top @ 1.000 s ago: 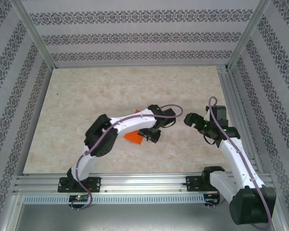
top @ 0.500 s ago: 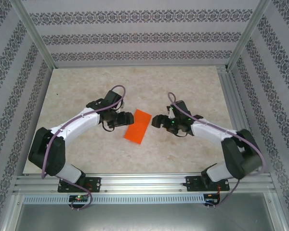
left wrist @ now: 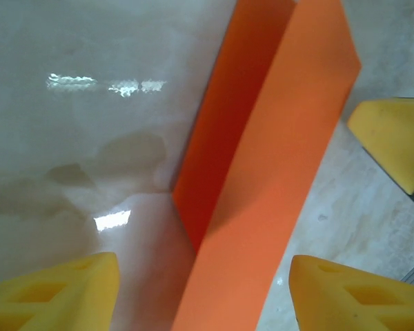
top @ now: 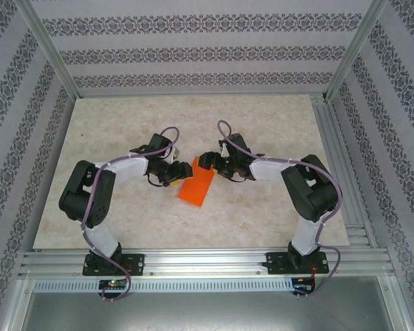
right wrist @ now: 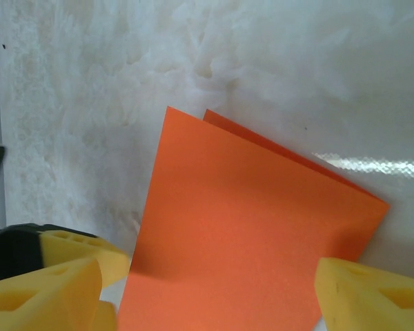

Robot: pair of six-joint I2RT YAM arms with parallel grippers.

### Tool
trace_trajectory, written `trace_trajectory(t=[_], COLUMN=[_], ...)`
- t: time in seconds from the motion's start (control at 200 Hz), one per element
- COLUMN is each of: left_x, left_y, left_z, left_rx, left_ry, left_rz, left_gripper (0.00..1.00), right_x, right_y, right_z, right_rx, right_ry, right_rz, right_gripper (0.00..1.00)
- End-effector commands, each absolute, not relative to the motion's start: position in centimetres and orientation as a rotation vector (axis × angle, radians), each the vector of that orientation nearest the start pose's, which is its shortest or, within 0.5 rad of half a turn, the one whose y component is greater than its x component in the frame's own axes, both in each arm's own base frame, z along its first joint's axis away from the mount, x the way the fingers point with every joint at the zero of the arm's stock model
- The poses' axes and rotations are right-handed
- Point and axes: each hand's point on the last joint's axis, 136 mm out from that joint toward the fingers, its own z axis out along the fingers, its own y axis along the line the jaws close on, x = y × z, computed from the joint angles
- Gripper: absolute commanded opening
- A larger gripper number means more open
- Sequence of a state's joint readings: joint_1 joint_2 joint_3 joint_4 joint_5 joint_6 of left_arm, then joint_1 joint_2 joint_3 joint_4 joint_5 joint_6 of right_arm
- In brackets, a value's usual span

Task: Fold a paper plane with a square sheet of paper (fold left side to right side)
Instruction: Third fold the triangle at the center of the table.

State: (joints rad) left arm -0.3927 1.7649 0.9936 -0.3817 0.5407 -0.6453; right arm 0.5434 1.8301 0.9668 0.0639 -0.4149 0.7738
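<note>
The square sheet of paper point(top: 196, 188) lies mid-table, bright orange and folded into a narrow rectangle. In the left wrist view the sheet point(left wrist: 262, 179) has its upper layer lifted off a darker lower layer. My left gripper point(top: 185, 169) is at the sheet's left edge; seen from its wrist it point(left wrist: 203, 296) is open and straddles the paper without touching it. My right gripper point(top: 206, 161) is at the far right corner. It point(right wrist: 214, 296) is open too, with the sheet point(right wrist: 248, 234) running between its fingertips. The paper plane is still unfinished.
The marbled table point(top: 124, 124) is bare around the paper. A metal rail point(top: 338, 152) runs along its right edge, and patterned walls close in the back and sides. One yellow finger of the right gripper point(left wrist: 393, 138) shows in the left wrist view.
Both arms have swung inward. Half a second ago the grippers flanked the paper at a distance; now they are at its edges. The paper has stayed in place.
</note>
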Motion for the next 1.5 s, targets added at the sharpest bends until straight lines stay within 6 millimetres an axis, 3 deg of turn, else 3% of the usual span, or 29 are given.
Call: trace_trajectory(t=[0.0,0.185,0.525,0.789,0.899,1.109,1.279,1.379,1.494], left_x=[33.6,33.9,33.5,32.6,32.1,30.5,30.0,29.8,29.7], left_y=[-24.0,-25.3,-25.2,-24.7,-24.7,-25.2,-25.0,-25.2,-25.2], left_z=[5.2,5.0,5.9,6.7,6.7,6.4,6.2,6.3,6.3], left_rx=[-0.163,-0.160,-0.161,-0.222,-0.307,-0.425,-0.510,-0.521,-0.523], left_ry=[2.801,2.777,2.750,2.726,2.710,2.727,2.720,2.725,2.729], left_rz=[-1.104,-1.212,-1.238,-1.235,-1.238,-1.182,-1.175,-1.188,-1.187], left_gripper=[0.66,0.54,0.24,0.08,0.04,0.00,0.00,0.00,0.00], right_x=[36.1,35.5,34.4,31.0,28.9,24.5,20.3,19.0,18.8], right_y=[30.5,30.2,29.4,26.7,26.7,28.7,31.9,33.1,34.2], right_z=[7.1,7.0,8.7,9.8,10.2,9.8,9.4,9.0,9.3], right_rx=[0.045,0.020,-0.048,-0.243,-0.396,-0.734,-1.051,-1.186,-1.237], right_ry=[2.517,2.525,2.491,2.474,2.427,2.298,2.114,2.004,1.935], right_rz=[1.123,1.120,1.098,0.865,0.754,0.586,0.441,0.312,0.215], right_gripper=[0.81,0.81,0.81,0.81,0.81,0.81,0.81,0.81,0.82])
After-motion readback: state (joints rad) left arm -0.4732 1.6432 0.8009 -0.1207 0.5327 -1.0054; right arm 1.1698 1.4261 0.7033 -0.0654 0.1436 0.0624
